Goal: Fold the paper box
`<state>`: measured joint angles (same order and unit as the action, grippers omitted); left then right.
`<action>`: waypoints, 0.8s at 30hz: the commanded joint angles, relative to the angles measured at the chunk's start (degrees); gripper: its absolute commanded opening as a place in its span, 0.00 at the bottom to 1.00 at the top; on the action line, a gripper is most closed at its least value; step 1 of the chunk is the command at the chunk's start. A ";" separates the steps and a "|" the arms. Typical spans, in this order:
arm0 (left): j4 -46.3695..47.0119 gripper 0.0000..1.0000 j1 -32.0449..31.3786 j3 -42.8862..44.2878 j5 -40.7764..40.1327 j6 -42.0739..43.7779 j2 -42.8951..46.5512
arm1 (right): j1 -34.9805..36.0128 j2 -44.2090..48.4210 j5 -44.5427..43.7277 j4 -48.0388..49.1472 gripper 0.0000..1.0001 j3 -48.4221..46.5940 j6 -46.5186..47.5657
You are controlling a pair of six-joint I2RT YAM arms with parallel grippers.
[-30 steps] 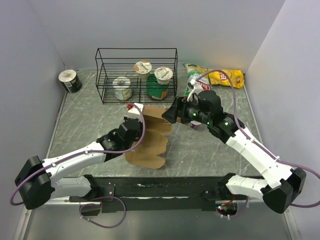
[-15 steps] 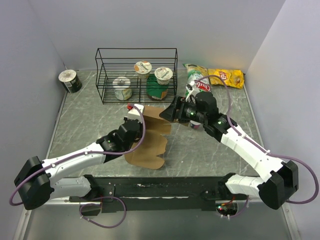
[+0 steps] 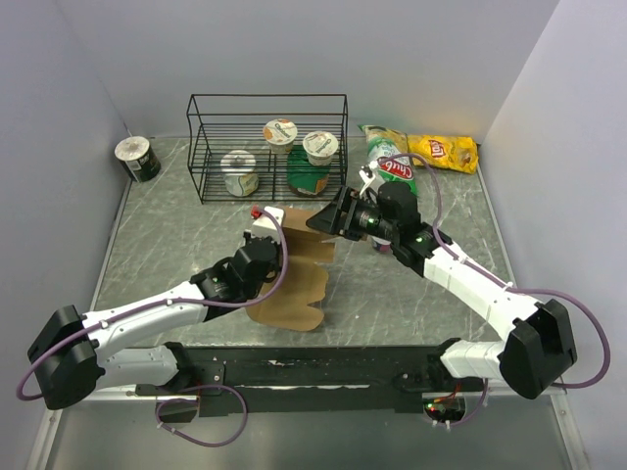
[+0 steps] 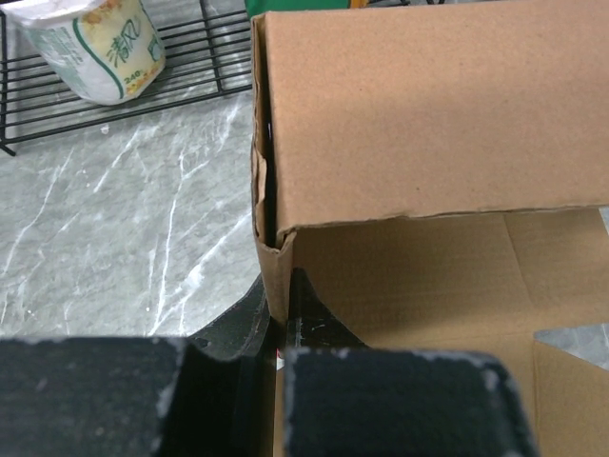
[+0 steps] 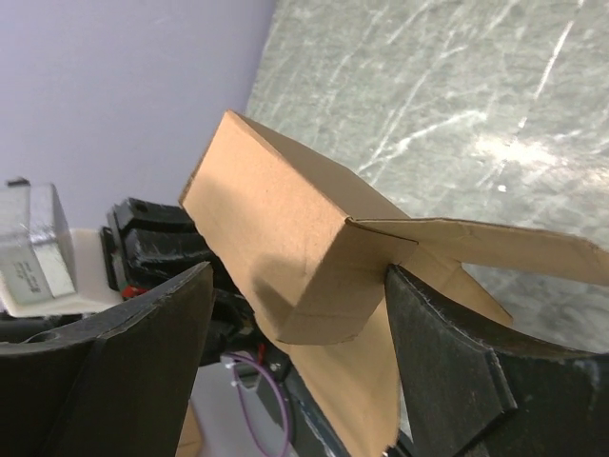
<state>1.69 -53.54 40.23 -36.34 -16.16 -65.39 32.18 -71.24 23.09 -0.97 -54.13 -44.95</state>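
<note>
Top external view: left gripper (image 3: pixel 265 231) pinches the paper box (image 3: pixel 294 289) wall; right gripper (image 3: pixel 326 221), spread astride the raised panel (image 5: pixel 285 252), should fold squarely along the crease.

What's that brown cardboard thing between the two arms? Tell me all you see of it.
The plain brown cardboard box is half folded: unprinted sheet, one rounded flap hanging above the grey marbled table, far panels raised into a hollow wall. The left pincer is shut on one upright edge; the right pincer, open, straddles the raised part.
</note>
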 commanded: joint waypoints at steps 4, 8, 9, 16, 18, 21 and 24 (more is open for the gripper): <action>2.53 0.01 -1.57 -0.41 -1.63 1.05 1.31 | -0.98 -0.65 3.54 13.00 0.75 2.36 -7.86; 2.44 0.01 -2.36 -0.24 -1.89 1.13 0.52 | -1.16 -0.48 4.24 15.65 0.70 3.24 -10.86; 2.35 0.01 -2.62 -0.24 -1.98 1.13 0.35 | -1.16 -0.56 4.50 16.09 0.68 3.24 -11.12; 2.44 0.01 -3.24 -0.33 -3.04 1.48 0.17 | -1.16 -0.21 5.30 17.67 0.49 4.55 -13.85; 2.44 0.01 -3.50 -0.33 -3.21 1.49 0.08 | -1.42 -0.12 5.56 18.20 0.39 4.91 -14.29; 2.44 0.01 -3.50 -0.24 -3.30 1.49 -0.01 | -1.69 -0.30 6.00 19.34 0.30 5.53 -15.43; 2.35 0.01 -3.59 -0.24 -3.30 1.49 -0.09 | -1.95 -0.65 6.35 20.13 0.28 5.88 -16.05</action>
<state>3.73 -56.53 39.94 -39.40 -15.88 -65.41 30.50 -71.81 27.62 13.04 -48.36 -59.42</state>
